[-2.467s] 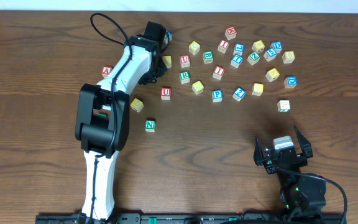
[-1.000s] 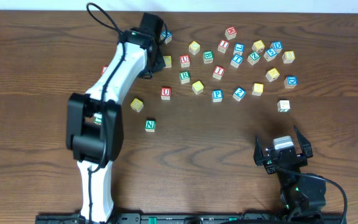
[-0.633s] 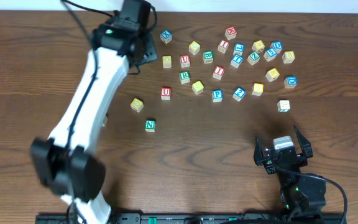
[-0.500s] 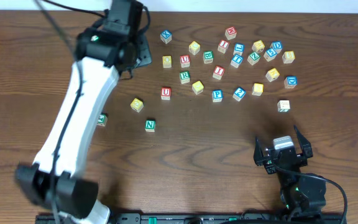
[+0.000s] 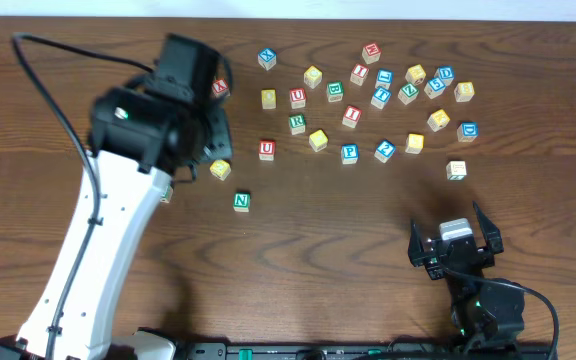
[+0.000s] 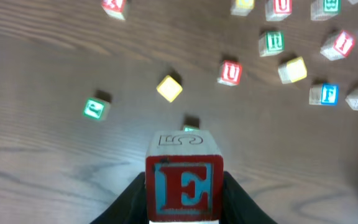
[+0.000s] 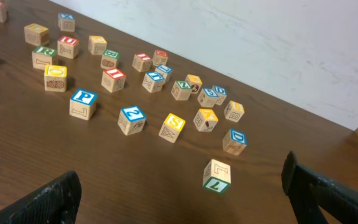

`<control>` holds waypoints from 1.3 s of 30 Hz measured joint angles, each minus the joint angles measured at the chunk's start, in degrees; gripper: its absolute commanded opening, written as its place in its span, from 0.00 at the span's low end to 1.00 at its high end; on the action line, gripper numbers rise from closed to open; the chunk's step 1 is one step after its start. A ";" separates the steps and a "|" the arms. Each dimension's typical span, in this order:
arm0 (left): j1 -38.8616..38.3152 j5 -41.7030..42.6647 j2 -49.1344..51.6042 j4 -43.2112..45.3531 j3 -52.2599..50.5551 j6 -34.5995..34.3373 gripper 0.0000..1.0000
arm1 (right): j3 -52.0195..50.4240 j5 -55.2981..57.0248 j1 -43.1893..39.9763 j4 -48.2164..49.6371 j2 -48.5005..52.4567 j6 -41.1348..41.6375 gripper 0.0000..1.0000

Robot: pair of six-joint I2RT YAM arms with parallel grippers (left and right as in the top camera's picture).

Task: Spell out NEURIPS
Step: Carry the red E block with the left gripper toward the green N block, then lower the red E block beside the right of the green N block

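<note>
Nearest, my right end effector (image 5: 448, 218) sits wide open, empty. The green N block (image 5: 241, 201) waits on the desk (image 5: 348, 250). Beyond, my left end effector (image 6: 184, 193), clamped on the red E block (image 6: 184, 186), has swung back near: E goes beside N.

The red E cube (image 6: 183, 185) stands upright, pinched in the left gripper (image 6: 183, 208). The green N (image 5: 242, 201) lies just beyond the gripper. The blue P (image 6: 325, 94) and red I (image 6: 340, 45) lie farther ahead to its right.
</note>
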 measured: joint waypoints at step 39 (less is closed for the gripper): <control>-14.40 -1.49 7.32 36.59 -39.41 -11.02 0.09 | 0.00 0.00 0.00 -0.02 0.02 0.00 0.99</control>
